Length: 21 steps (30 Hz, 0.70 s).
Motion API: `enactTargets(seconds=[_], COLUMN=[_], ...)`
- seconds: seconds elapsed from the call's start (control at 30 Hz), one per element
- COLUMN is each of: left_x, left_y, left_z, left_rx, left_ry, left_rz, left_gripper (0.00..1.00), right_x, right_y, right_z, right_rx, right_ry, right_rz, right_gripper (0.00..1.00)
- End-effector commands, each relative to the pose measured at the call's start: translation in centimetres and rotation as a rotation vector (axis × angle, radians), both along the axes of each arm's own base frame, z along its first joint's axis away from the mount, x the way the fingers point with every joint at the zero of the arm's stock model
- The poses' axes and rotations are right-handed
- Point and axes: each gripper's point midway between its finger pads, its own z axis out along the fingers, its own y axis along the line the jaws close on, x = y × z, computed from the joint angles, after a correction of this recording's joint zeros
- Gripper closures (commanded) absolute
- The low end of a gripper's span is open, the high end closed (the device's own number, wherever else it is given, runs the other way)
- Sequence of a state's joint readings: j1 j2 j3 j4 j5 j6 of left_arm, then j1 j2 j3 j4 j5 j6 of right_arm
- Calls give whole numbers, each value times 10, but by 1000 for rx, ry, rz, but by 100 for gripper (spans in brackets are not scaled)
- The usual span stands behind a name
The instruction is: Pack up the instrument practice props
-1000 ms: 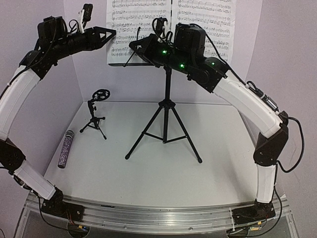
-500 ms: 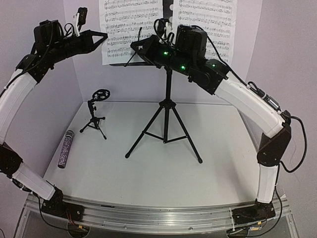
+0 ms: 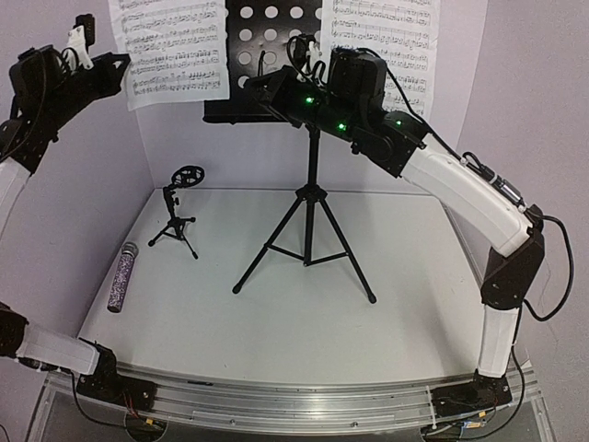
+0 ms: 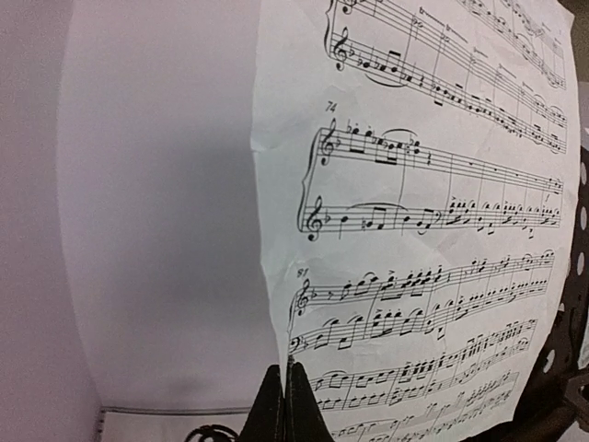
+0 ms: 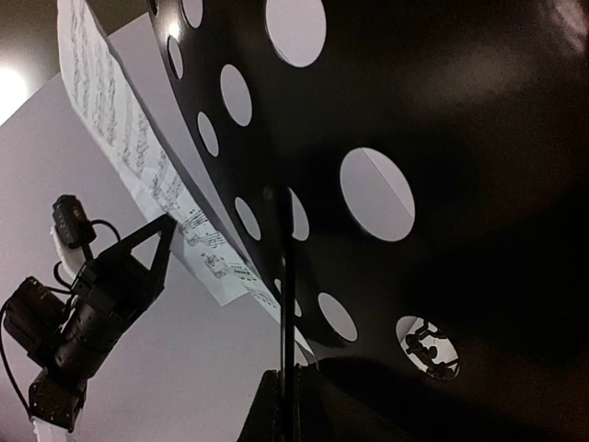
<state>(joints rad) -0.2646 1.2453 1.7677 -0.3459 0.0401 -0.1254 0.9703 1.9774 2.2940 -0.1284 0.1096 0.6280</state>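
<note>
My left gripper [image 3: 126,62] is shut on the left edge of a white sheet-music page [image 3: 175,46] and holds it in the air to the left of the tall black perforated music stand [image 3: 269,37]. In the left wrist view the fingertips [image 4: 296,387] pinch that page [image 4: 423,230] by its edge. A second page [image 3: 377,41] rests on the stand's right half. My right gripper [image 3: 247,85] is shut on a thin black rod [image 5: 283,267] at the stand's desk [image 5: 460,110]. The purple glitter microphone [image 3: 122,276] lies on the table's left. The small black mic stand [image 3: 177,214] is upright behind it.
The music stand's tripod legs [image 3: 308,244] spread over the middle of the white table [image 3: 304,331]. Lilac walls close the back and both sides. The left arm [image 5: 92,313] shows in the right wrist view, beside the held page [image 5: 138,157].
The left gripper closed on the left page and drew it leftward off the stand, baring the perforated desk behind it. The right arm stayed put.
</note>
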Motion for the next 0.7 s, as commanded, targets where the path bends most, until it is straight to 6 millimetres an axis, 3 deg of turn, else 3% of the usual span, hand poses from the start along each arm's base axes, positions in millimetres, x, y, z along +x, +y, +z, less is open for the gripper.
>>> enactTargets(seconds=[0.0,0.07,0.17,0.4,0.57,0.67], left_x=[-22,-31,-42,-57,-59,-61], left_y=[43,40,34,6,11,9], left_z=[-42,-80,-120,-184,-253,-281], left_rx=[79,119,140,172,265,286], left_ry=[71,140,233,457,654,716], left_rz=[211,181,126,-62,-53,-69], left_gripper=[100,100,100,100,100,100], right_x=[-10,-11,-17,-19,-19,-22], right_y=[-12,-11,-7,-6,-10,-13], right_z=[21,21,27,28,26,26], right_rx=[21,19,30,36,41,46], right_ry=[-45,-53,-85,-114,-106,-101], right_rz=[-1,6,45,52,39,45], right_gripper=[100,100,100,100,75,67])
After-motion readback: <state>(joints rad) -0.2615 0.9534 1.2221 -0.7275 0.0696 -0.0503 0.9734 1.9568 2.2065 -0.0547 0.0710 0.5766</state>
